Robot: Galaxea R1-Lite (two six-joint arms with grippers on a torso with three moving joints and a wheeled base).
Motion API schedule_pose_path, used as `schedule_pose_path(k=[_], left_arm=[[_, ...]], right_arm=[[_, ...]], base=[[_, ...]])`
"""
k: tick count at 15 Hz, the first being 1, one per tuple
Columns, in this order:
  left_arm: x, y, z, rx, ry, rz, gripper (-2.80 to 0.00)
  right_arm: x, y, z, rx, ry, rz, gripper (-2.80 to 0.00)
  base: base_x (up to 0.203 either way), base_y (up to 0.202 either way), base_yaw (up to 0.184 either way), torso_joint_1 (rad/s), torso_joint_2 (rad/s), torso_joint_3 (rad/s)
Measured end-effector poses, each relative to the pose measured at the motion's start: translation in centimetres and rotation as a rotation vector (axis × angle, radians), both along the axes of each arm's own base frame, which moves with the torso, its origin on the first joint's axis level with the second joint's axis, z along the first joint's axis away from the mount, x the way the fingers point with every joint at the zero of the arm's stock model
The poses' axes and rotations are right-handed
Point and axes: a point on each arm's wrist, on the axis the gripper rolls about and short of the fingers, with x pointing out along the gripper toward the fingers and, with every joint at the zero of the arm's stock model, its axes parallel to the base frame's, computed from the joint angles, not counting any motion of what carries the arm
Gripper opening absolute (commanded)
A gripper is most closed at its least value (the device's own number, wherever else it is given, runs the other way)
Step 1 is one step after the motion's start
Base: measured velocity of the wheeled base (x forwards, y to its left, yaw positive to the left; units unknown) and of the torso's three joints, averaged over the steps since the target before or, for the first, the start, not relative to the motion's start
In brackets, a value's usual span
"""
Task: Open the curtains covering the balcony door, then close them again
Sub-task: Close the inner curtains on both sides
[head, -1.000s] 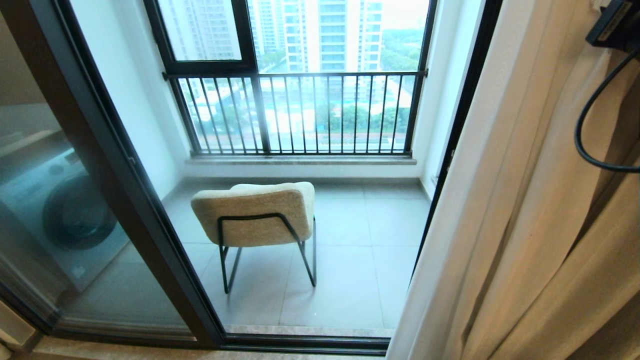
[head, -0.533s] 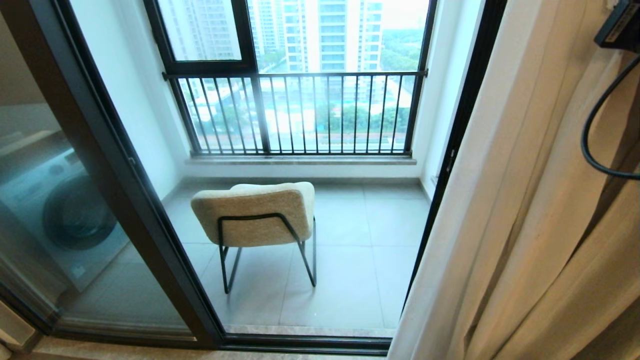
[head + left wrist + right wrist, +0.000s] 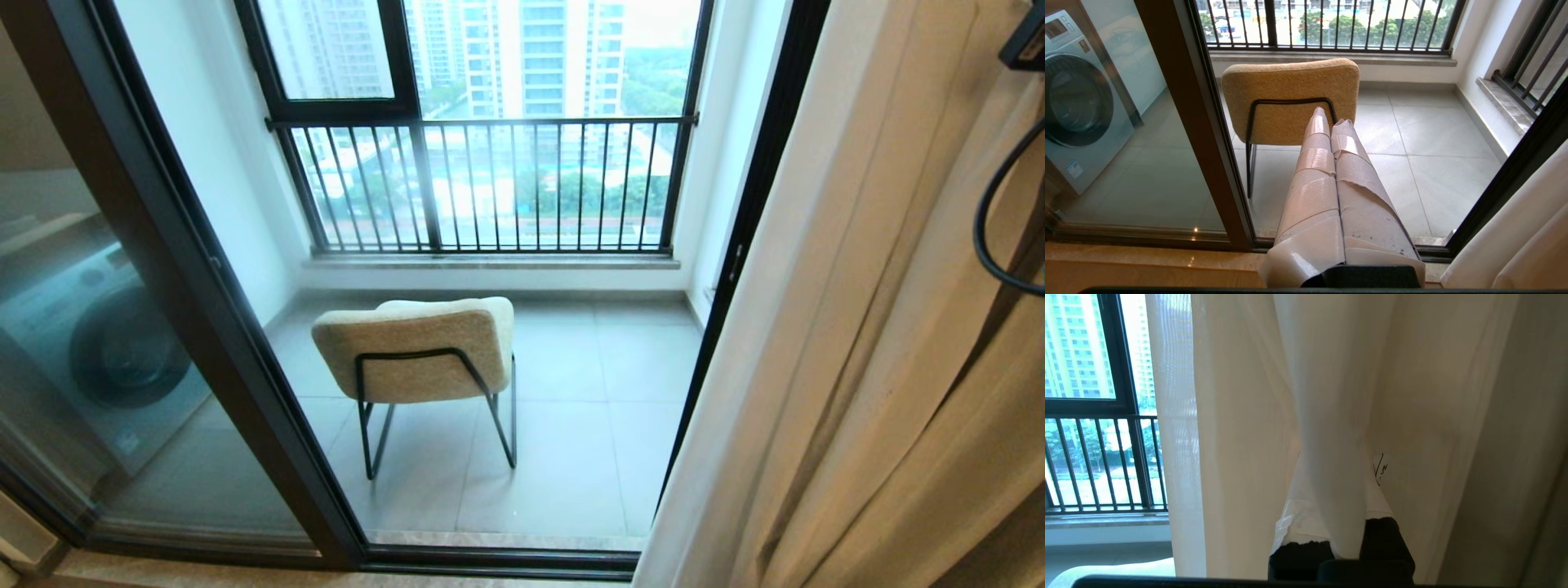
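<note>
The curtains (image 3: 857,327) hang bunched at the right of the balcony door (image 3: 204,286), leaving its dark frame and glass uncovered. In the right wrist view my right gripper (image 3: 1337,473) is shut on a cream fold of the curtains (image 3: 1331,396), which runs up between its taped fingers (image 3: 1294,514). A thin white sheer (image 3: 1171,416) hangs beside that fold. Only a black part of the right arm (image 3: 1024,41) shows at the head view's top right corner. My left gripper (image 3: 1331,118) is shut on nothing, held low and pointing through the door (image 3: 1200,122).
On the balcony floor stands a beige chair (image 3: 416,347) with black legs. A washing machine (image 3: 106,351) sits behind the left glass panel. An outer window with black railing bars (image 3: 490,184) closes the balcony. A black cable (image 3: 992,237) loops over the curtain.
The curtain's inner edge has slid a little further right, uncovering more of the door's right frame. The right arm's black part and cable have moved right, towards the picture's edge.
</note>
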Motion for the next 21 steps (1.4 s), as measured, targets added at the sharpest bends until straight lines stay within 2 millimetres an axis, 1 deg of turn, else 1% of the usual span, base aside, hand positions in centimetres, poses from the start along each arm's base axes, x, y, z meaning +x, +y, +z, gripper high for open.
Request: schedule_pose_path(k=[3, 8, 12, 21], left_arm=[[0.0, 0.0, 0.0, 0.000, 0.000, 0.000, -2.80], [0.0, 0.0, 0.0, 0.000, 0.000, 0.000, -2.80], [0.0, 0.0, 0.0, -0.001, 0.000, 0.000, -2.80], [0.0, 0.0, 0.0, -0.001, 0.000, 0.001, -2.80]], right_arm=[[-0.5, 0.0, 0.1, 0.000, -0.005, 0.000, -2.80], [-1.9, -0.2, -0.8, 0.002, 0.013, 0.001, -2.80], [-2.8, -0.2, -1.0, 0.011, 0.011, 0.006, -2.80], [-3.0, -0.2, -0.9, 0.030, 0.005, 0.015, -2.80]], base=[[0.000, 0.000, 0.000, 0.000, 0.00, 0.000], [0.000, 0.000, 0.000, 0.000, 0.00, 0.000], [0.000, 0.000, 0.000, 0.000, 0.00, 0.000], [0.000, 0.005, 0.001, 0.000, 0.00, 0.000]])
